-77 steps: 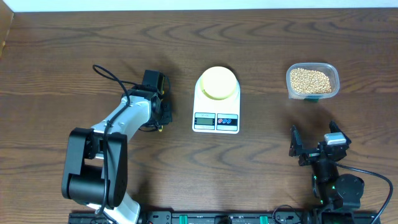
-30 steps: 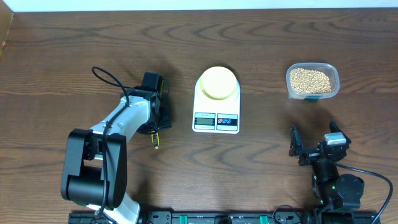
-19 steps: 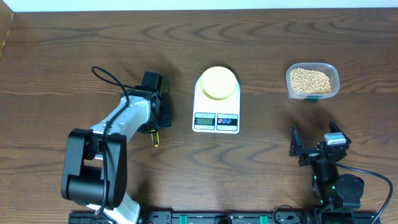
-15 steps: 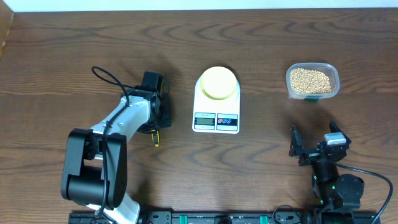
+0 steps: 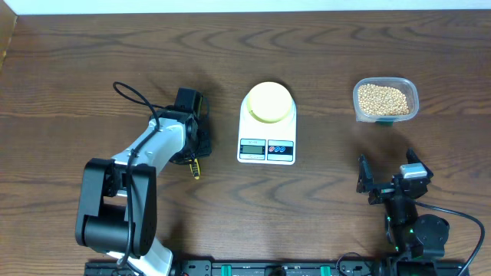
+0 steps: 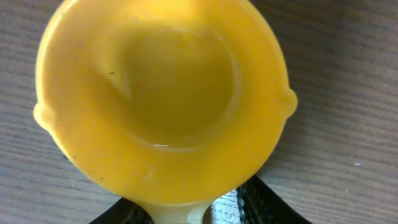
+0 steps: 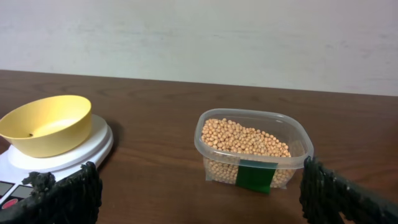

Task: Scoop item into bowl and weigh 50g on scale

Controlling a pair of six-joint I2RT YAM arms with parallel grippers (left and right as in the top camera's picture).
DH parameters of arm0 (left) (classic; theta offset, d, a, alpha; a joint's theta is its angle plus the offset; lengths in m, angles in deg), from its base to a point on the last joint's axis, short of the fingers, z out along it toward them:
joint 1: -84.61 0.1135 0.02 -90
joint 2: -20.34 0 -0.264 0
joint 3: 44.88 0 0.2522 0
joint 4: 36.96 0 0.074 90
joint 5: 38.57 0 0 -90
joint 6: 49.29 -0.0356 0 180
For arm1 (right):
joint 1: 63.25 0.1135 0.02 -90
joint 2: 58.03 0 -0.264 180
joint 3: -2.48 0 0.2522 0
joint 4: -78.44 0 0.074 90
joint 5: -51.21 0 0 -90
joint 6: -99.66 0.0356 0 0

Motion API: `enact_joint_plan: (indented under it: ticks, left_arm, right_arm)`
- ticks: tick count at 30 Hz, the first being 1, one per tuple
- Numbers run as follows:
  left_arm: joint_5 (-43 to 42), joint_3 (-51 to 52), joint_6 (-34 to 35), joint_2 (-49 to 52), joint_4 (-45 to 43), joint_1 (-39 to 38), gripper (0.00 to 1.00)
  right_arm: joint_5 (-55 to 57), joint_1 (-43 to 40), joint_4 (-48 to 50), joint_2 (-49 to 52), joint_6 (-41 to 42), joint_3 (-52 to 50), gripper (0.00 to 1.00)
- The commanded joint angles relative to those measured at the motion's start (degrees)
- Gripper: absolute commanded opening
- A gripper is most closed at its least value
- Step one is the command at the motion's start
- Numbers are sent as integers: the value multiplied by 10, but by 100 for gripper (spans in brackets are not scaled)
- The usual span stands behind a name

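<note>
A yellow scoop (image 6: 161, 99) lies on the table left of the scale, its empty cup filling the left wrist view. My left gripper (image 6: 199, 214) straddles the scoop's handle, open, with a strip of table showing between the handle and the right finger. From overhead only the handle's end (image 5: 195, 167) sticks out below the left gripper (image 5: 192, 146). The pale-yellow bowl (image 5: 268, 101) sits empty on the white scale (image 5: 267, 146). The item (image 5: 381, 97), tan grains, fills a clear container (image 7: 292, 134). My right gripper (image 5: 390, 180) rests open near the front edge, facing that container.
The scale's display and buttons face the front edge. The left arm's cable (image 5: 134, 92) loops over the table behind the arm. A pale wall (image 7: 199, 37) stands behind the table's far edge.
The left jaws have opened wider round the scoop's handle. The handle's end has shifted slightly under the gripper. The right arm has not moved.
</note>
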State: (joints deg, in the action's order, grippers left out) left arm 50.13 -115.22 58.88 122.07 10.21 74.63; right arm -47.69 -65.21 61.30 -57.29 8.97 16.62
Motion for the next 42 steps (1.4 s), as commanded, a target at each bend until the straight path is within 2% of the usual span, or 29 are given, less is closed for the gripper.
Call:
enact_joint_plan:
  ticks: [1,15,21,28,30,35,42]
  left_arm:
    - [10,12,2,11,0,-1,39]
    - [9,12,2,11,-3,-1,25]
    - [9,12,15,11,-3,-1,13]
    - [9,12,28,11,-3,-1,13]
    - [9,12,28,11,-3,-1,8]
    - [2,11,30,-5,-3,-1,8]
    - [-2,-11,132,-77,0,0,8]
  right_arm:
    - [4,1,-2,-2,-7,-1,99]
    - [4,1,-2,-2,-7,-1,99]
    - [4,1,-2,-2,-7,-1,99]
    - [4,1,-2,-2,-7,-1,99]
    - [4,1,-2,-2,-7,-1,99]
    - [4,1,-2,-2,-7,-1,99]
    - [4,1,-2,-2,-7,-1,99]
